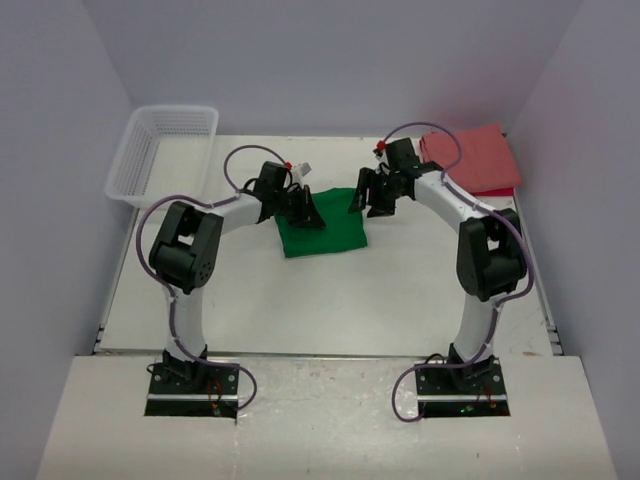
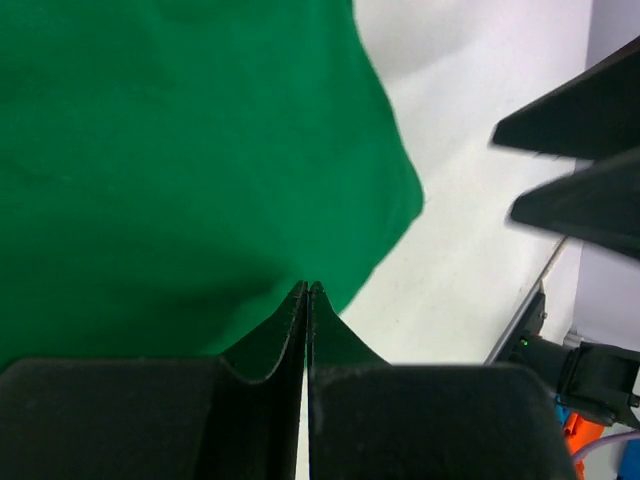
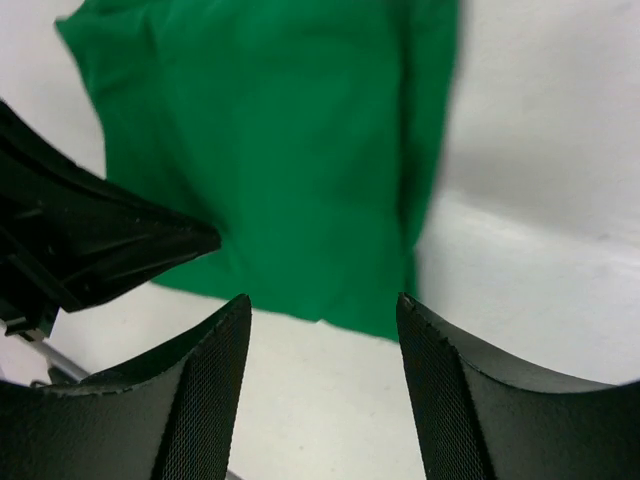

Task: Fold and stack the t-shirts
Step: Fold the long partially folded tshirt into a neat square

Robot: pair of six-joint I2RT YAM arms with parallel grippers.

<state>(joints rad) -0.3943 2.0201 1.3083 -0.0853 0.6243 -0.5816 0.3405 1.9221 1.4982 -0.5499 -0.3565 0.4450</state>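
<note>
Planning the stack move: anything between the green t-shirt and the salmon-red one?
Nothing loose. Only the right gripper, fingers open, and its arm sit between the folded bright green cloth t-shirt and the folded salmon-red cloth t-shirt.

White mesh basket (image 1: pixel 160 150) at table (image 1: pixel 330 300) far-left corner.

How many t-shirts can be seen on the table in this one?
2. The green t-shirt lies folded in the middle of the table; the salmon-red t-shirt lies folded at its far right corner. A darker red edge shows beneath it, so another may be hidden.
</note>
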